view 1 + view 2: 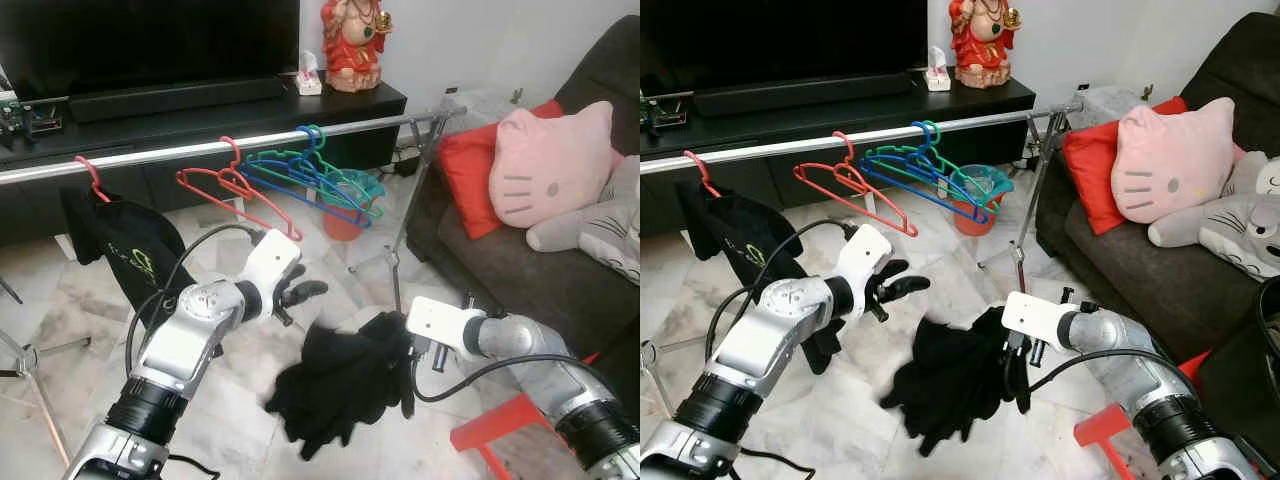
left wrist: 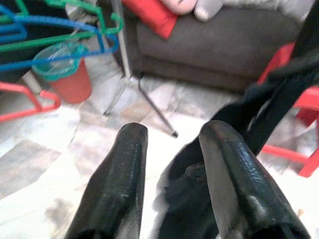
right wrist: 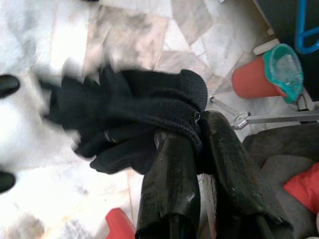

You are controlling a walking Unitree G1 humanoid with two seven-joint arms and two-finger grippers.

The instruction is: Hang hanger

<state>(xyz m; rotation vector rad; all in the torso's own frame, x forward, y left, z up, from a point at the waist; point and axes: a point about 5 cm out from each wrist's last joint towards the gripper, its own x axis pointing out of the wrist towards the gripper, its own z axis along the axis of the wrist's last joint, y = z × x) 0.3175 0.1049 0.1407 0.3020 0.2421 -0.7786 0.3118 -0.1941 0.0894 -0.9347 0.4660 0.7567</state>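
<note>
A metal clothes rail (image 1: 200, 148) crosses in front of me. On it hang a red hanger (image 1: 92, 178) carrying a black shirt (image 1: 125, 250), an empty red hanger (image 1: 235, 190), and blue and green hangers (image 1: 320, 175). My right gripper (image 1: 408, 375) is shut on a bunched black garment (image 1: 340, 385) that dangles above the floor; in the right wrist view the cloth (image 3: 134, 114) is pinched between the fingers. My left gripper (image 1: 300, 292) is open, just left of and slightly above the garment, below the rail. I cannot tell whether a hanger is inside the garment.
A red bucket with a teal liner (image 1: 350, 205) stands behind the rail. The rail's leg (image 1: 397, 250) stands near a dark sofa (image 1: 520, 270) holding a pink cat pillow (image 1: 550, 165). A red stool (image 1: 500, 435) is under my right arm. A black TV stand (image 1: 200, 110) lies behind.
</note>
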